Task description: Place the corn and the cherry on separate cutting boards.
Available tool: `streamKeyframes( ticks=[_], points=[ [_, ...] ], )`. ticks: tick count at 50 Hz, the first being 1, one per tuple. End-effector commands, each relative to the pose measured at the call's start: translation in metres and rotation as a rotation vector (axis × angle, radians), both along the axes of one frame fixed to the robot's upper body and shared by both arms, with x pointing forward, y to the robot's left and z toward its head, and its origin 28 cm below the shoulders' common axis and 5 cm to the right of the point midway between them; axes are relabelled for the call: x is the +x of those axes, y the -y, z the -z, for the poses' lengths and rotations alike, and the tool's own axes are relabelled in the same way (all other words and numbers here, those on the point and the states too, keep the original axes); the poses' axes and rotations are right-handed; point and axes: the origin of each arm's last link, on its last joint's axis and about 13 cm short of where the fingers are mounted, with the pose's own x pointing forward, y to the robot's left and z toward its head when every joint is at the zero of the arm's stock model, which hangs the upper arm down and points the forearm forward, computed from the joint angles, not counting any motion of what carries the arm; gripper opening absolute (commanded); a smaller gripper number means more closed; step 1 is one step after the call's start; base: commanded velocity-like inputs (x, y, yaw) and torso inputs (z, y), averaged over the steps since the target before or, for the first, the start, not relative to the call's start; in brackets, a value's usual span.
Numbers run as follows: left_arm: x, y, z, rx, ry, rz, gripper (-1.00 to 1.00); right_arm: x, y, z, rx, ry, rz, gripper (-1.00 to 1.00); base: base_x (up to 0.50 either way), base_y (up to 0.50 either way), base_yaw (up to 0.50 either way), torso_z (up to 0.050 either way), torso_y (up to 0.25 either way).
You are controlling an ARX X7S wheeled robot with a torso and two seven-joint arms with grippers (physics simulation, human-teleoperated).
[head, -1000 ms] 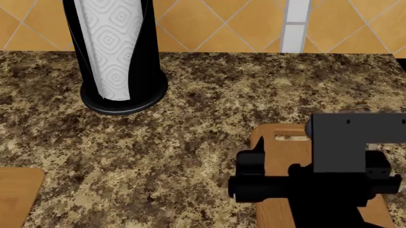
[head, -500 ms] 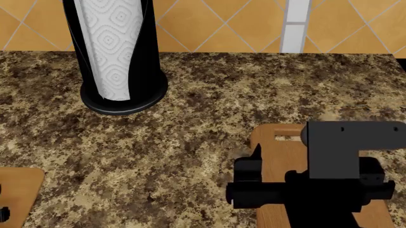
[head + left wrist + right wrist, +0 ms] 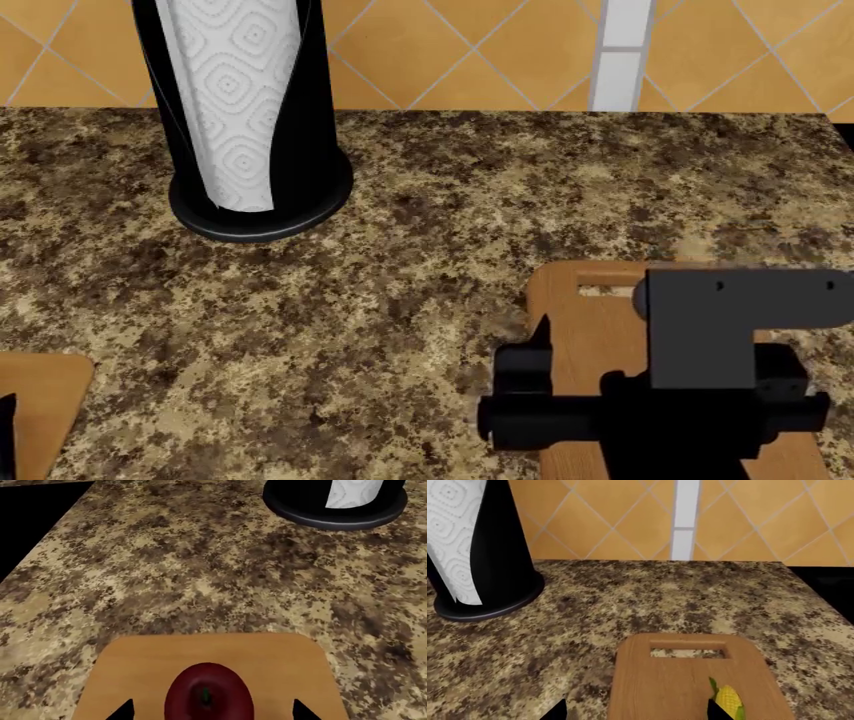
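Observation:
The dark-red cherry (image 3: 208,695) sits on the small plain cutting board (image 3: 133,665), stem end facing the left wrist camera. My left gripper (image 3: 212,711) is open, with one fingertip on each side of the cherry and a gap on both sides. The corn (image 3: 728,701) lies on the larger cutting board (image 3: 674,680), the one with the slot handle. My right gripper (image 3: 635,711) is open above that board, and the corn is just outside one fingertip (image 3: 714,711). In the head view my right arm (image 3: 694,380) hides the corn.
A black paper-towel holder (image 3: 247,110) stands at the back left of the speckled stone counter (image 3: 400,260), in front of an orange tiled wall. The small board's corner (image 3: 47,395) shows at the head view's lower left. The counter's right edge (image 3: 820,595) drops off into black.
My right arm has sunk slightly lower over the large board. A dark sliver of my left gripper has come into the head view's lower left edge.

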Motion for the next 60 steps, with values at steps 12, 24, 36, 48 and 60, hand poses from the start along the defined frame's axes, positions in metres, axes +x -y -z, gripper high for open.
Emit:
streamKeyframes(
  ticks=[12,24,36,48,60],
  points=[
    [-0.031,0.015,-0.074,0.080,0.228,0.003,1.00,-0.002,0.000,-0.005,-0.004,0.011,-0.012,1.00,0.00,0.00,0.00,0.000,0.000],
    [-0.060,0.025,-0.127,0.094,0.397,0.024,1.00,-0.007,0.002,-0.052,0.026,0.143,0.004,1.00,0.00,0.00,0.00,0.000,0.000],
    [-0.050,0.031,-0.175,0.141,0.475,0.060,1.00,0.004,0.012,-0.123,0.003,0.310,0.035,1.00,0.00,0.00,0.00,0.000,0.000],
    [-0.045,0.032,-0.204,0.145,0.508,0.082,1.00,0.014,0.020,-0.147,-0.024,0.372,0.056,1.00,0.00,0.00,0.00,0.000,0.000],
    [-0.043,0.033,-0.219,0.160,0.527,0.094,1.00,0.018,0.029,-0.180,-0.070,0.436,0.075,1.00,0.00,0.00,0.00,0.000,0.000]
  ],
)
